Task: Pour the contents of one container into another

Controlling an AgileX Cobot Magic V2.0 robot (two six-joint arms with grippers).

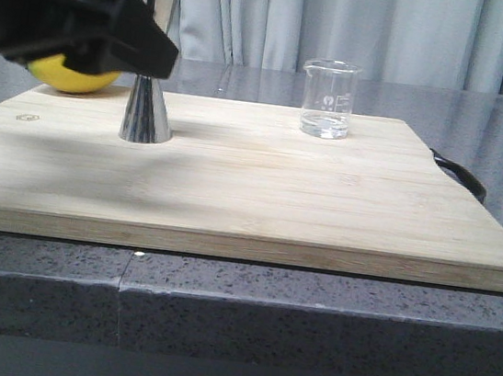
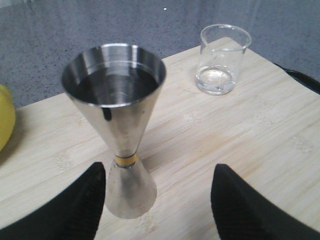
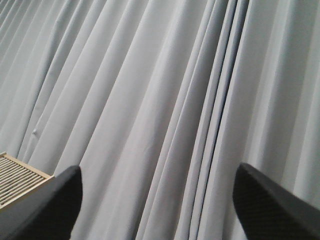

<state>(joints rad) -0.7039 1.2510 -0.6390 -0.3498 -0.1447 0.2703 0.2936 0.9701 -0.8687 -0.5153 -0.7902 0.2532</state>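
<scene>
A wooden cutting board (image 1: 251, 188) on a grey counter carries the upright steel jigger (image 1: 148, 91) and glass beaker (image 1: 328, 99), well apart. Left gripper (image 2: 157, 200) fingers are spread, short of the jigger. Right gripper (image 3: 157, 200) fingers are spread, facing curtains (image 3: 160, 100).

The steel jigger (image 1: 148, 100) is mirror-bright silver with a thin gold band at its waist. The glass beaker (image 1: 327, 99) is clear with white printed marks. The cutting board (image 1: 259, 198) is pale wood with fine straight grain. The lemon (image 1: 72, 74) at far left is yellow. The countertop (image 1: 218, 304) is dark grey, finely speckled. The left gripper (image 2: 157, 200) is matte black. The curtain (image 3: 165, 100) is pale grey, pleated.
</scene>
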